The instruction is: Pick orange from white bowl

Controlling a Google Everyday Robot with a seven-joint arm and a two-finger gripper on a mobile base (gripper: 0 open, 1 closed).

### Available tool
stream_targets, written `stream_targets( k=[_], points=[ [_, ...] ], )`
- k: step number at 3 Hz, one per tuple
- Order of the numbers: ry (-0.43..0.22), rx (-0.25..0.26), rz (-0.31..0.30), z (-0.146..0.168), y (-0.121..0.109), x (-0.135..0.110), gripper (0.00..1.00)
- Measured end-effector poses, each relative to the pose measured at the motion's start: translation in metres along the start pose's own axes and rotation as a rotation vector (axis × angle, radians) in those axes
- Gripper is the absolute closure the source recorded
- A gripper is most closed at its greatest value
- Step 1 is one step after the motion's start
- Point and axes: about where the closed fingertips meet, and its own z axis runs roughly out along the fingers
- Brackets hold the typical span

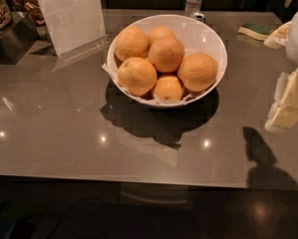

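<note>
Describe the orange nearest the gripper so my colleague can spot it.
On the grey table stands a white bowl piled with fruit. The gripper hangs at the right edge of view. The orange is the one against the bowl's right rim, farthest right of all.

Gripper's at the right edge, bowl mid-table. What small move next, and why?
Probably move the gripper leftward in the picture toward the white bowl, stopping above the orange on its right side. The gripper is at the picture's right edge, apart from the bowl; that orange lies nearest it, with nothing on top.
</note>
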Motion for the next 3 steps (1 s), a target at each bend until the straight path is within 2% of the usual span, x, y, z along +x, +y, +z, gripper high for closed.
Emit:
stream_targets(
  k=[1, 2, 3],
  points=[
    [0.000, 0.000, 0.000, 0.000, 0.000, 0.000, 0.00],
    [-0.021, 0.000, -0.036, 0.002, -0.011, -0.011, 0.00],
    [-0.046, -0.014, -0.082, 0.008, -0.032, -0.028, 0.00]
  ],
)
